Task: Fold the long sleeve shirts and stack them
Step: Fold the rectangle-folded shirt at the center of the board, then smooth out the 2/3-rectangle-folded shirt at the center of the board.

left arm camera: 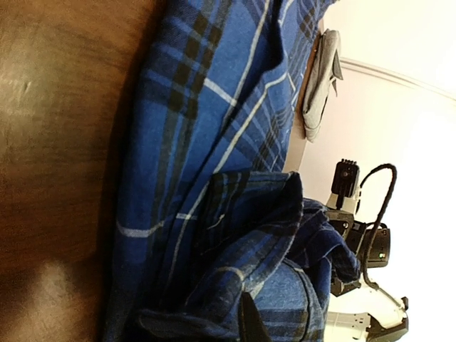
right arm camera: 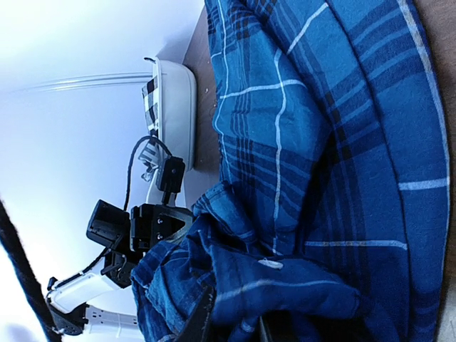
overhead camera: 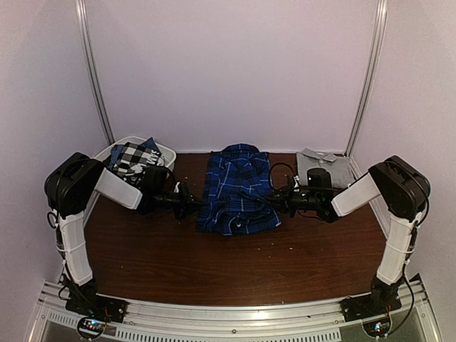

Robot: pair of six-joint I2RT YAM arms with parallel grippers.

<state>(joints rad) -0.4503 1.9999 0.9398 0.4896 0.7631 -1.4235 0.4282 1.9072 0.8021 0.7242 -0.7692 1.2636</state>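
- Blue plaid shirt (overhead camera: 239, 189) lies mid-bench, partly folded, w/ a rumpled heap of cloth along its near edge.
- Grey shirt (overhead camera: 324, 165) sits folded at back right. Check shirt (overhead camera: 134, 158) is in the white basket (overhead camera: 169, 152) at back left.
- Left tool (overhead camera: 187, 204) is at the blue shirt's left edge, nearly closed. Cloth bunches round its finger (left arm camera: 248, 320), but can't tell if any is actually pinched.
- Right tool (overhead camera: 279, 198) is at the shirt's right edge. Its fingers (right arm camera: 201, 318) stand narrowly apart w/ cloth in the gap; can't tell if it grips or has let go.
- Step in hand, prob.: tidying the blue shirt's fold before stacking.
- To do it well: take one clean hem per side, not the whole bunch. Lift both sides evenly, keep the cloth taut btwn the tools, lay it flat, then smooth the near heap.
- Risk: a grab into the heap would likely drag several layers and undo the fold.
- Edges: the shirt's back edge is near the bench's (overhead camera: 214, 263) rear edge; basket is close behind the left arm, grey shirt close behind the right.
- Open room: bare bench in front of the shirt, twd the arm bases, so prob. safest to work that way.
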